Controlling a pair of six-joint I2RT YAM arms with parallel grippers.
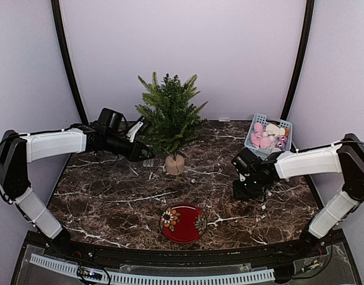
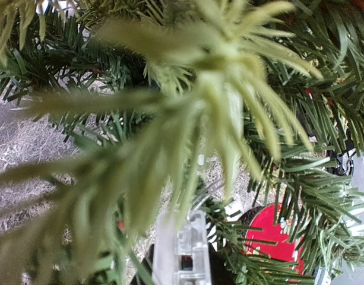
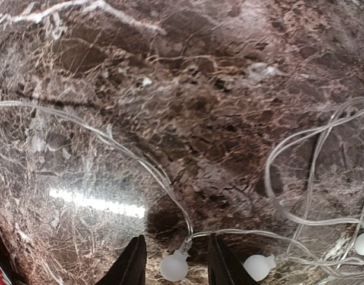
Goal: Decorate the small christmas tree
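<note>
Right jaws: stood parted astride a small round white bulb (image 3: 174,265) on clear wire (image 3: 152,170).
Small dark-green christmas tree (image 1: 170,119): upright, well left of right gripper (image 1: 247,190) — left gripper (image 1: 143,153) nearer.
Left jaws: among branches — I couldn't tell.

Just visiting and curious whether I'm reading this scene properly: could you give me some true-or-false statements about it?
1. The small green christmas tree lies on its side. False: it stands upright.
2. The round red flowered plate sits nearer the arms' bases than the tree. True.
3. The right gripper reaches into the grey plastic basket. False: it points down at the dark marble table, straddling a small white bulb.
4. The left gripper is at the tree's lower branches. True.
</note>
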